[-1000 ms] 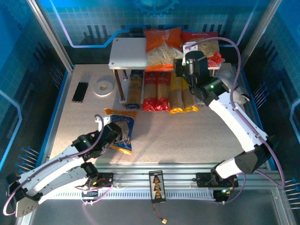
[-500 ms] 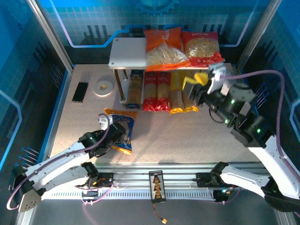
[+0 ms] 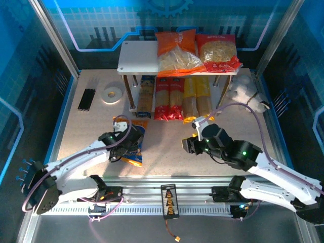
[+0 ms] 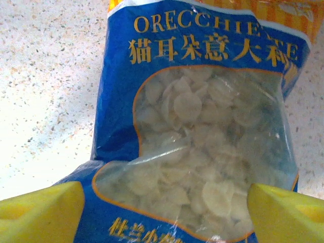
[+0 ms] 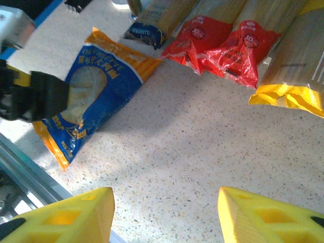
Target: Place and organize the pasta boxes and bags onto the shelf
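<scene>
Lying flat on the speckled table, in the lower left part of the top view, is the blue-orange bag of short pasta. The left gripper is low over its near end. In the left wrist view its two yellow fingers stand wide apart, released, one at each lower corner of the frame, with the clear window of the bag between them. I cannot tell if they touch the bag.

The right gripper hangs over bare table at the lower middle, and its jaws are released too, with nothing between them.

The shelf stands at the top centre. On its upper board lie the orange bag and, just beside it, the red bag. Under that board the pasta boxes lie side by side: the blue-and-yellow pack, the two red packs, then the two yellow packs. A white plush toy sits at the right of the shelf.
</scene>
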`<control>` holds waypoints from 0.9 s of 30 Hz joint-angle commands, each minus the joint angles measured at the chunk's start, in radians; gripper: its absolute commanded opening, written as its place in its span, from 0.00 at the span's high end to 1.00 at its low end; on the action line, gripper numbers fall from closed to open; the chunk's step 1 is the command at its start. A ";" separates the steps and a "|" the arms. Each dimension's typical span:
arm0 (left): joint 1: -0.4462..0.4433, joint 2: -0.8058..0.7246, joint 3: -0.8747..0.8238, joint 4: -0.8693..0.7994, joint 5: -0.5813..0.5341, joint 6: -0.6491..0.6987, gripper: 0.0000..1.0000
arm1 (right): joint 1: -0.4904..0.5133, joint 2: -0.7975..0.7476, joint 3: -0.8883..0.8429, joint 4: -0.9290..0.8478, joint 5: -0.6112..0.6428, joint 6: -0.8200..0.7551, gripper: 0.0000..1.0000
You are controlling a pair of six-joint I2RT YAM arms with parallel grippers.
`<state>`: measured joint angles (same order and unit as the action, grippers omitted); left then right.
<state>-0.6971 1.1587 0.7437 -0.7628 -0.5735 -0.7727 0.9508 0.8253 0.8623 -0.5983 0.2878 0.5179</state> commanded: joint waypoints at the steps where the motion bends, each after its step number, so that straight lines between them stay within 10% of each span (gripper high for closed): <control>1: 0.049 0.037 0.005 0.067 0.089 0.054 0.09 | 0.013 -0.043 -0.011 0.019 0.031 0.035 0.43; 27: 0.157 0.324 0.006 0.169 0.276 0.149 0.08 | 0.010 -0.120 -0.062 0.038 0.114 0.022 0.42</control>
<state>-0.5438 1.4586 0.7914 -0.5926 -0.3706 -0.6437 0.9508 0.7040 0.8112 -0.5900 0.3855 0.5320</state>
